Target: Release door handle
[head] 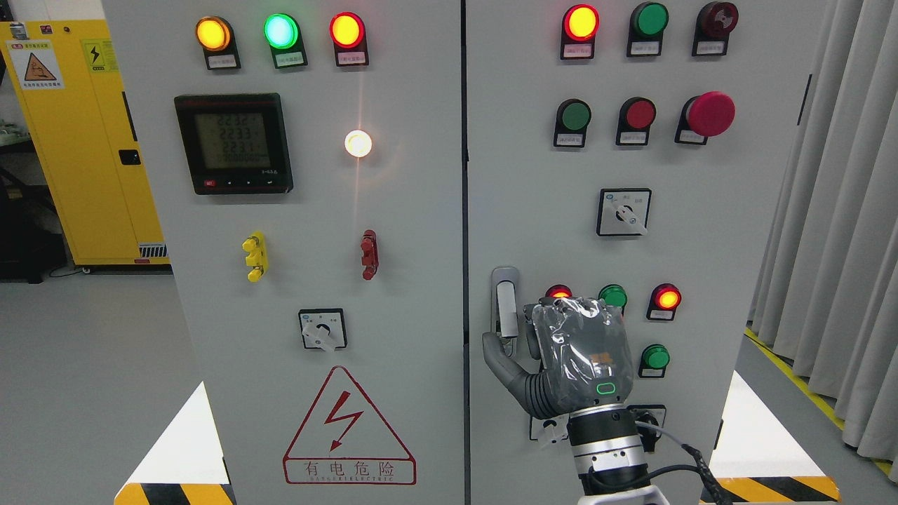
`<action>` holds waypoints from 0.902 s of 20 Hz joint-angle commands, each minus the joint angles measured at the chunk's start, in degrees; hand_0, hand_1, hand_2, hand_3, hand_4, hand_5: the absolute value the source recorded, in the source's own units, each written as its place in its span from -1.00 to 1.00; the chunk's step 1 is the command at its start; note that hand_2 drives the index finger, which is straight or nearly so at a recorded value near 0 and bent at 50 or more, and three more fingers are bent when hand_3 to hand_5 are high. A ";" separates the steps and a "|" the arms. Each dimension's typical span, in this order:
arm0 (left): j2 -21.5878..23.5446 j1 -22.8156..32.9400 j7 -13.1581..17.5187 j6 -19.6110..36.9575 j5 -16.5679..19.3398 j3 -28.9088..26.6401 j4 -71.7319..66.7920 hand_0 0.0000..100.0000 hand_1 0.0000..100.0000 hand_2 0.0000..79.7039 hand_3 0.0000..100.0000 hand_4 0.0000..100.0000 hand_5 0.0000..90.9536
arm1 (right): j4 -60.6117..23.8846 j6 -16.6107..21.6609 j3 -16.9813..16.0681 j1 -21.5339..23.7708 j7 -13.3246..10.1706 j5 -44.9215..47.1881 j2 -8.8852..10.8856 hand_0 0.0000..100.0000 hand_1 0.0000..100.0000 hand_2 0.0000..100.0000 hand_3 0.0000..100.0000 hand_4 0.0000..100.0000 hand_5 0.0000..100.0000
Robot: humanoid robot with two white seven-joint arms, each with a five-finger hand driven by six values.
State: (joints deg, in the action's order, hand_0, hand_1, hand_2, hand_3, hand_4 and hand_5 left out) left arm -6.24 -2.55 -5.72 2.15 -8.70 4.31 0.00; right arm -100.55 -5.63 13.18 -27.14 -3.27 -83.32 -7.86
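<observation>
The grey door handle stands upright in its plate at the left edge of the right cabinet door. My right hand, in a grey cover, comes up from the bottom edge and sits just right of the handle, its back facing me. The thumb is spread out to the left, under the handle's lower end. The fingers point at the panel beside the handle and are mostly hidden behind the hand. The lever shows uncovered, with nothing wrapped around it. My left arm is out of view.
Lit and unlit buttons and rotary switches surround the hand on the right door. The left door carries a meter, lamps and a red warning triangle. A yellow cabinet stands at far left, grey curtains at right.
</observation>
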 commanded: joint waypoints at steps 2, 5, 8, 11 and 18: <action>0.00 0.00 0.01 0.05 0.00 0.00 0.70 -0.76 0.11 -1.00 -1.00 -1.00 -1.00 | 0.79 -0.35 0.00 -0.19 -0.25 0.00 -0.14 -0.41 -0.09 0.97 1.00 1.00 1.00; 0.00 0.00 0.01 0.05 0.00 0.00 0.70 -0.76 0.11 -1.00 -1.00 -1.00 -1.00 | 1.05 -0.44 0.09 -0.46 -0.34 0.00 -0.14 -0.39 -0.08 0.97 1.00 1.00 1.00; 0.00 0.00 0.01 0.05 0.00 0.00 0.70 -0.76 0.11 -1.00 -1.00 -1.00 -1.00 | 1.23 -0.44 0.18 -0.63 -0.25 0.00 -0.14 -0.35 -0.08 0.97 1.00 1.00 1.00; 0.00 0.00 0.01 0.05 0.00 0.00 0.70 -0.76 0.11 -1.00 -1.00 -1.00 -1.00 | 1.58 -0.44 0.18 -0.81 -0.25 0.00 -0.14 -0.32 -0.09 0.96 1.00 1.00 1.00; 0.00 0.00 0.01 0.05 0.00 0.00 0.70 -0.76 0.11 -1.00 -1.00 -1.00 -1.00 | 1.84 -0.44 0.00 -0.90 -0.34 0.09 -0.14 -0.29 -0.11 0.96 1.00 1.00 1.00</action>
State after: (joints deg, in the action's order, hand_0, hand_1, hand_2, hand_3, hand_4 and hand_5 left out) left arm -6.24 -2.55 -5.72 2.15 -8.70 4.31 0.00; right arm -99.31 -6.05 13.29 -27.91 -3.56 -83.26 -7.97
